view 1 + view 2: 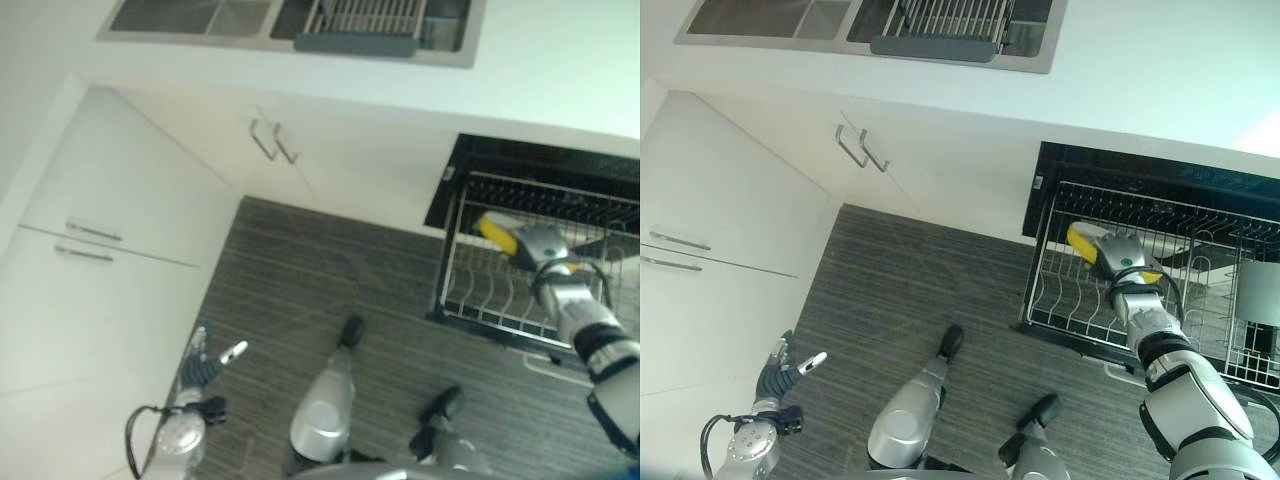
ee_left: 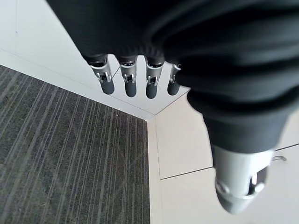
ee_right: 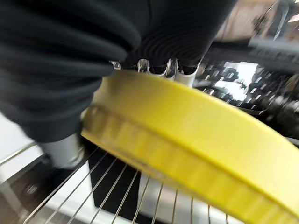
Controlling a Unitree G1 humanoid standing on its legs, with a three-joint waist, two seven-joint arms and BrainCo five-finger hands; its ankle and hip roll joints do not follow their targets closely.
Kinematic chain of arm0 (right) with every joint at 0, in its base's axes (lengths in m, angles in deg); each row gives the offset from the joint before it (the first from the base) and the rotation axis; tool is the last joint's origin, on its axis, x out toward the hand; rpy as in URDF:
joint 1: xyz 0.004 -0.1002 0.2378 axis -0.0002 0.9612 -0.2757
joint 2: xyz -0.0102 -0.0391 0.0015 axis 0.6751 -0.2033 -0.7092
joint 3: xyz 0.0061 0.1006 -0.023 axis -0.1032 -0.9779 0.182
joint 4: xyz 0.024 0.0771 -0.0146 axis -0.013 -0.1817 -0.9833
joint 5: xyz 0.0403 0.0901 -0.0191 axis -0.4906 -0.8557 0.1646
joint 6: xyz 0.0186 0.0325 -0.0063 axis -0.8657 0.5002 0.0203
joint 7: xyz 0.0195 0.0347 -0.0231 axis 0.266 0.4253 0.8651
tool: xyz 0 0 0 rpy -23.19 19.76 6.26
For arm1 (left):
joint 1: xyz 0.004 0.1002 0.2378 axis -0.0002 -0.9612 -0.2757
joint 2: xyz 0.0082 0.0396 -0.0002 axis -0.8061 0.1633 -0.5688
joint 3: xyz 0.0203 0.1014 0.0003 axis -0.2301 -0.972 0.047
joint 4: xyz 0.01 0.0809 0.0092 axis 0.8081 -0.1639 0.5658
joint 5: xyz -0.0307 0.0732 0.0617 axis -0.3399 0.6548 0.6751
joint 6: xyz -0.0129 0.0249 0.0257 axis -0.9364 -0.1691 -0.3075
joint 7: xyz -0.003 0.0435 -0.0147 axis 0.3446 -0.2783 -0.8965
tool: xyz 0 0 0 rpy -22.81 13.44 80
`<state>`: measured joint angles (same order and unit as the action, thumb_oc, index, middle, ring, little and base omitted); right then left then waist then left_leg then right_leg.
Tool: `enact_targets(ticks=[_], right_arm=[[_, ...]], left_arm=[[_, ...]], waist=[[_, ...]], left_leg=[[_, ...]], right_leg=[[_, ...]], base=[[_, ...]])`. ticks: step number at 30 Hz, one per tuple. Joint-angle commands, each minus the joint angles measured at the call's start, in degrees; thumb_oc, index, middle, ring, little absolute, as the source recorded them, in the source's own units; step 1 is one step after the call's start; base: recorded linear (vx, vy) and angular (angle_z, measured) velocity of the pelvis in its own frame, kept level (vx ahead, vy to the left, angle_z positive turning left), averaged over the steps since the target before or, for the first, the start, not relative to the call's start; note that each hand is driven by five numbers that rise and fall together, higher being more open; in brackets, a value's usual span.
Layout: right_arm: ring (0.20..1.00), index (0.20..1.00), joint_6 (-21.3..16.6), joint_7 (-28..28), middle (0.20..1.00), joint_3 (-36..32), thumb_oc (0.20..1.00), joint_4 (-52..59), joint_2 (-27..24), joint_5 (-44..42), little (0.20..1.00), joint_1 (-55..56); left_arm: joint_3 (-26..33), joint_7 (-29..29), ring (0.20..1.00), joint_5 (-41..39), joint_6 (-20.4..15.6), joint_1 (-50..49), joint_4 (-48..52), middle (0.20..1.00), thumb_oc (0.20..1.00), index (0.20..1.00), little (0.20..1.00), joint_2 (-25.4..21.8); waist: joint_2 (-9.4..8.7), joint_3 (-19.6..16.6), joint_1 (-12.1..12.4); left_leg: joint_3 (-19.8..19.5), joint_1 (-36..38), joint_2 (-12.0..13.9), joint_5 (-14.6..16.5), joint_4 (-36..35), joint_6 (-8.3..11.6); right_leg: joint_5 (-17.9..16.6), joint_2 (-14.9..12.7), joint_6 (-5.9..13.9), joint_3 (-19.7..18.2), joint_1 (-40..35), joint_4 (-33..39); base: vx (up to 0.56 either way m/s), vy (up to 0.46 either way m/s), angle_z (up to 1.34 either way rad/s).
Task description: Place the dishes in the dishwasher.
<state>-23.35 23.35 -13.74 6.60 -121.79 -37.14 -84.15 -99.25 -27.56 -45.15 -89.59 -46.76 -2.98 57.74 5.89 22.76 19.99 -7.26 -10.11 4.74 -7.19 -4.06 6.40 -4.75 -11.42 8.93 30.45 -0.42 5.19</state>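
Yellow plate [image 3: 196,154] in right hand [image 1: 1122,262], seemingly unlabelled.

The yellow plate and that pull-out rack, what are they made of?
The yellow plate, held in the right hand, looks like matte plastic: even bright colour, thick moulded rim, no shine, though glazed ceramic is possible. The rack looks like thin metal wire, pale and probably coated, with see-through gaps between the rods.

1. The yellow plate [image 3: 187,154] runs off the right wrist view's edge.
2. The right hand [image 1: 1118,256] covers part of that plate; its fingers are mostly hidden behind it.
3. The dishwasher rack [image 1: 1080,315] is cut off by the frame's right edge.
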Motion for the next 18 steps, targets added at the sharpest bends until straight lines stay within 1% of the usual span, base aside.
enact_targets(ticks=[1, 3, 7, 9, 11, 12, 13, 14, 15, 17, 18], right_arm=[[1.000, 1.000, -2.8, 4.1, 1.000, 3.8, 1.000, -1.9, 0.1, -2.7, 1.000, 0.0], [1.000, 1.000, -3.2, 5.5, 1.000, 2.9, 1.000, -1.9, -0.1, -4.8, 1.000, 0.5], [1.000, 1.000, -2.1, 6.4, 1.000, 1.6, 1.000, -2.2, 0.1, -6.3, 1.000, 2.3], [1.000, 1.000, -0.6, 6.8, 1.000, 0.6, 1.000, -2.3, 0.3, -8.5, 1.000, 2.8], [1.000, 1.000, 0.0, 6.5, 1.000, -0.5, 1.000, -2.4, 0.8, -9.1, 1.000, 3.4], [1.000, 1.000, 1.5, 7.6, 1.000, -0.9, 1.000, -2.5, 0.9, -11.1, 1.000, 3.7], [1.000, 1.000, 1.4, 7.8, 1.000, -1.5, 1.000, -2.9, 1.0, -12.2, 1.000, 3.8], [1.000, 1.000, 1.9, 9.1, 1.000, -2.2, 1.000, -3.1, 1.2, -15.3, 1.000, 3.7], [1.000, 1.000, 1.6, 10.2, 1.000, -2.9, 1.000, -3.1, 1.3, -17.9, 1.000, 3.6], [1.000, 1.000, 3.0, 15.8, 1.000, -5.5, 1.000, -2.2, 1.8, -28.7, 1.000, 4.8], [1.000, 1.000, 2.8, 19.5, 1.000, -7.6, 1.000, -1.4, 1.6, -31.6, 1.000, 5.7]], left_arm=[[-2.6, -0.4, 1.000, 0.0, -1.8, 2.5, -0.8, 1.000, 1.000, 1.000, 1.000, -3.5], [-2.4, -0.3, 1.000, -0.4, -1.1, 2.4, -0.5, 1.000, 1.000, 1.000, 1.000, -4.0], [-1.9, 0.1, 1.000, 0.6, 0.4, 2.4, -0.4, 1.000, 1.000, 1.000, 1.000, -4.3], [-1.9, -0.2, 1.000, 1.2, 0.7, 2.1, -0.4, 1.000, 1.000, 1.000, 1.000, -4.3], [-1.7, -0.5, 1.000, 1.4, 1.4, 2.1, -0.3, 1.000, 1.000, 1.000, 1.000, -4.1], [-1.5, -0.4, 1.000, 1.5, 1.9, 2.2, -0.1, 1.000, 1.000, 1.000, 1.000, -4.3], [-1.6, -0.6, 1.000, 1.6, 2.1, 2.3, -0.2, 1.000, 1.000, 1.000, 1.000, -4.2], [-1.7, -0.6, 1.000, 1.4, 2.5, 2.4, -0.3, 1.000, 1.000, 1.000, 1.000, -4.1], [-1.7, -0.5, 1.000, 1.3, 2.8, 2.4, -0.5, 1.000, 1.000, 1.000, 1.000, -4.0], [-1.4, 0.0, 1.000, 1.7, 4.2, 2.0, -0.3, 1.000, 1.000, 1.000, 1.000, -3.4], [-0.7, 0.7, 1.000, 2.5, 5.0, 1.6, -0.4, 1.000, 1.000, 1.000, 1.000, -3.3]], waist=[[-1.86, -0.8, 1.0], [-2.37, -0.9, 0.9], [-3.24, -1.1, 0.7], [-3.43, -1.3, 0.5], [-3.34, -1.6, 0.3], [-3.33, -1.8, 0.1], [-3.27, -2.1, 0.0], [-3.20, -2.4, -0.1], [-3.17, -2.7, -0.1], [-3.46, -3.7, -0.5], [-3.97, -4.3, -0.7]], left_leg=[[5.9, -0.6, 0.6, 4.1, -0.3, -0.33], [6.0, -0.6, 0.8, 4.2, -0.3, -0.25], [6.0, 0.1, 0.8, 4.3, -0.3, -0.45], [6.2, 0.4, 0.9, 4.4, -0.4, -0.49], [6.4, 0.9, 1.0, 4.5, -0.4, -0.54], [6.5, 1.0, 1.0, 4.5, -0.4, -0.52], [6.6, 1.3, 1.0, 4.5, -0.5, -0.52], [6.7, 1.6, 1.0, 4.6, -0.5, -0.51], [6.7, 2.0, 1.0, 4.7, -0.6, -0.49], [6.9, 2.9, 1.0, 4.8, -0.6, -0.44], [7.2, 3.6, 1.1, 5.0, -0.5, -0.35]], right_leg=[[2.3, -3.8, 3.23, -3.6, 2.5, -3.7], [2.1, -3.6, 3.29, -3.7, 2.6, -3.7], [1.9, -3.4, 3.34, -3.8, 2.3, -3.8], [1.9, -3.3, 3.30, -3.9, 2.3, -3.9], [1.9, -3.3, 3.25, -4.0, 2.1, -4.0], [1.9, -3.3, 3.27, -4.2, 2.0, -3.9], [1.8, -3.2, 3.26, -4.2, 1.8, -3.9], [1.9, -3.2, 3.23, -4.2, 1.5, -3.7], [1.9, -3.2, 3.17, -4.1, 1.1, -3.6], [2.1, -3.1, 2.97, -4.1, 0.2, -3.5], [2.3, -3.0, 2.88, -4.1, -0.5, -3.3]], base=[[0.00, 0.000, 0.00], [-0.02, -0.031, 0.00], [0.00, 0.000, 0.00], [0.00, 0.000, 0.00], [0.01, 0.035, -0.01], [0.01, 0.035, -0.01], [0.01, 0.040, -0.01], [0.02, 0.040, 0.00], [0.04, 0.051, 0.01], [0.09, 0.053, 0.01], [0.10, 0.026, 0.01]])
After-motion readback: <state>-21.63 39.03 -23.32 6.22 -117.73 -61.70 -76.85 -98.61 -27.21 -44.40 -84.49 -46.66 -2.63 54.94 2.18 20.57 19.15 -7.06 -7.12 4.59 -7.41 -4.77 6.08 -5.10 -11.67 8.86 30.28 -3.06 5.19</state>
